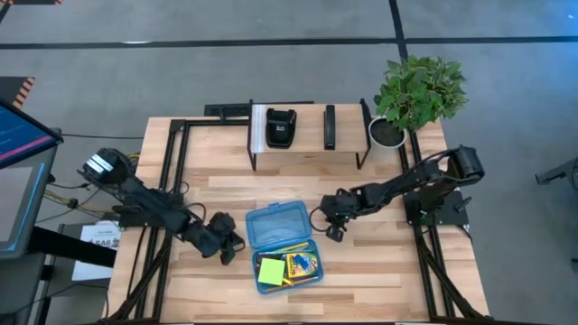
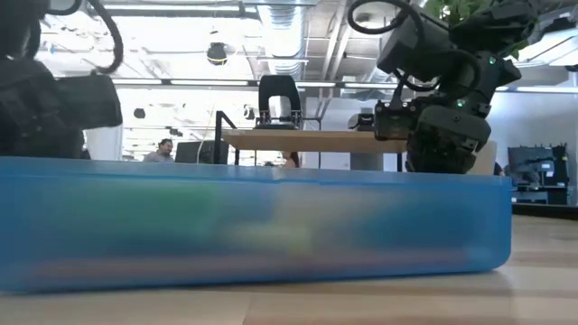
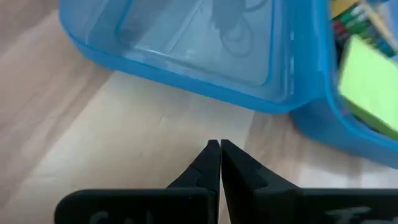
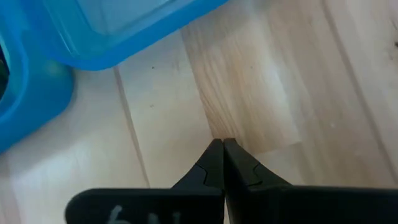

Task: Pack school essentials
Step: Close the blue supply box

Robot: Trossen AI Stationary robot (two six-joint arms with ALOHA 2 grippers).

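Translucent blue plastic forms the hinged pencil case [image 1: 281, 236], rounded at its corners and lying open on the pale planked wood of the table [image 1: 379, 271]. In its tray we see the flat lime-green sticky-note pad [image 1: 271, 271] beside the yellow-green crayon box [image 1: 302, 264], with yellow pencils [image 1: 291, 246] along the inner edge. Our left gripper [image 3: 220, 147] has its dark tapered fingers pressed together, holding nothing; just ahead of the tips sits bare wood, then the smooth lid's edge. Our right gripper [image 4: 222, 144] is likewise closed and empty, with the case's curved corner a little beyond its tips and open grain to either side. Each gripper stands just beside an opposite edge of the case, apart from it.
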